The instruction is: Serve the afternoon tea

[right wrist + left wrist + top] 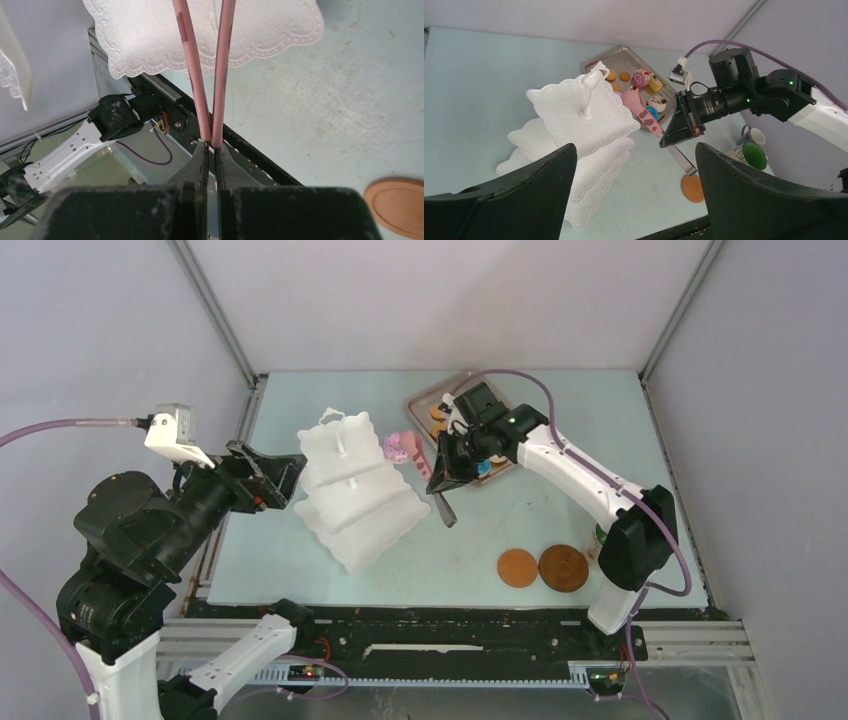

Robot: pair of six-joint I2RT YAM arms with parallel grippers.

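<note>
Two brown round coasters (517, 568) are lying just beside each other on the pale green table (620, 430), nearest the arm bases, on the right. Just past them, by the right arm's elbow, a green-lined mug (751, 155) and a small white cup (754, 136) are standing upright close together. Further in, the left gripper (295, 478) is hovering at the table's left edge with its fingers (539, 185) spread wide and nothing between them, facing the white three-tier scalloped stand (350, 490), which is standing upright left of centre. From the other side the right gripper (445, 465) is clamping its jaws tight on the handle end of the pink tongs (644, 112), whose arms are reaching toward the stand's upper tiers. A pink pastry (398, 447) is sitting at the tong tips, just beside the stand's rim; whether it is touching a tier I cannot tell. Farthest back, the rectangular silver metal tray (616, 60) is holding other pastries: orange round biscuits (624, 76), a pink swirl cake slice (641, 77), a yellow slice (655, 84) and a blue doughnut (653, 112).
</note>
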